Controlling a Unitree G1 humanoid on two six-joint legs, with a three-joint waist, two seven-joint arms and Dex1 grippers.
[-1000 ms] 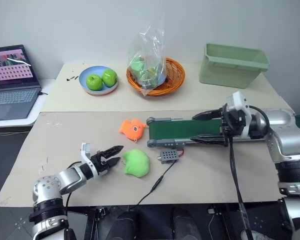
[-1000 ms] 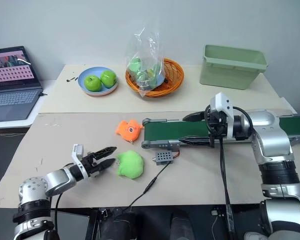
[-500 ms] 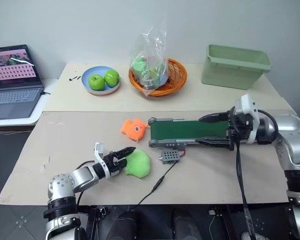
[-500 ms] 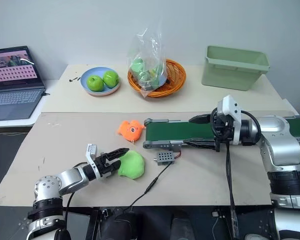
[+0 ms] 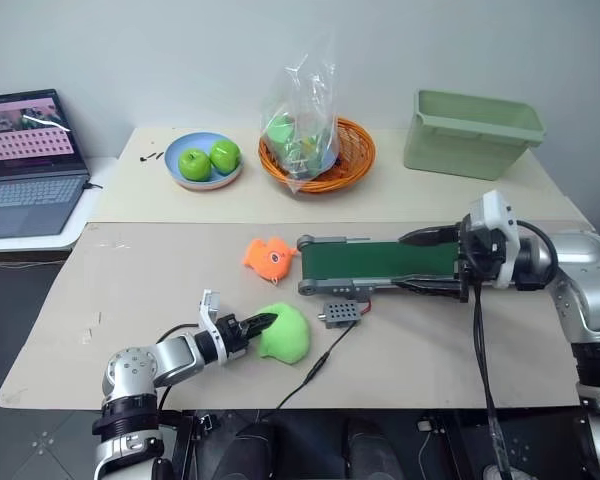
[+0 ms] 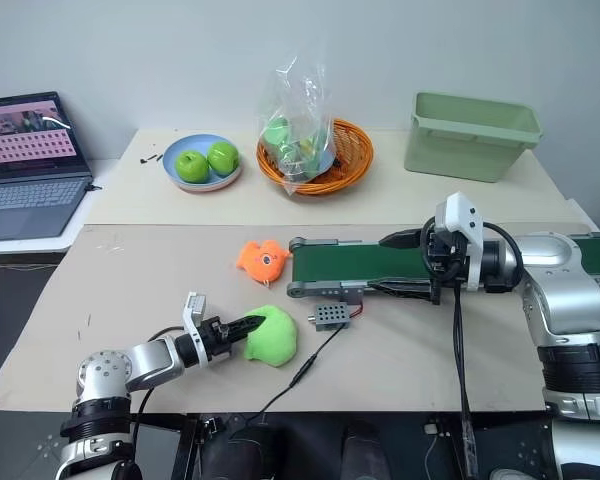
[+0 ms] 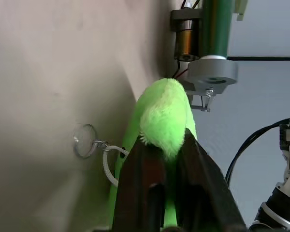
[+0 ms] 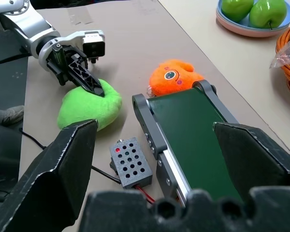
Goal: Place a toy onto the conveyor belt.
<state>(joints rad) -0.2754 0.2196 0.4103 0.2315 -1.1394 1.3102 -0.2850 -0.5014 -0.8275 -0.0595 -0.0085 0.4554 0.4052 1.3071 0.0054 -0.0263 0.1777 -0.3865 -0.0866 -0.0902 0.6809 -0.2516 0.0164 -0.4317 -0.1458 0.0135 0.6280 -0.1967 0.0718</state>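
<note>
Head views: your left gripper (image 5: 263, 322) has just closed from open onto the lime-green plush toy (image 5: 286, 334), which lies on the desk (image 5: 130, 280) short of the conveyor belt (image 5: 380, 260); grasp step, so next lift and carry it over. Left wrist view: fingers (image 7: 135, 174) pinch the plush. Right wrist view: your right gripper (image 8: 154, 145) stands apart above the belt.

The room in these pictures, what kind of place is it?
Probably a robot test lab: a small conveyor belt lies on a table among toys, with a laptop alongside.
</note>
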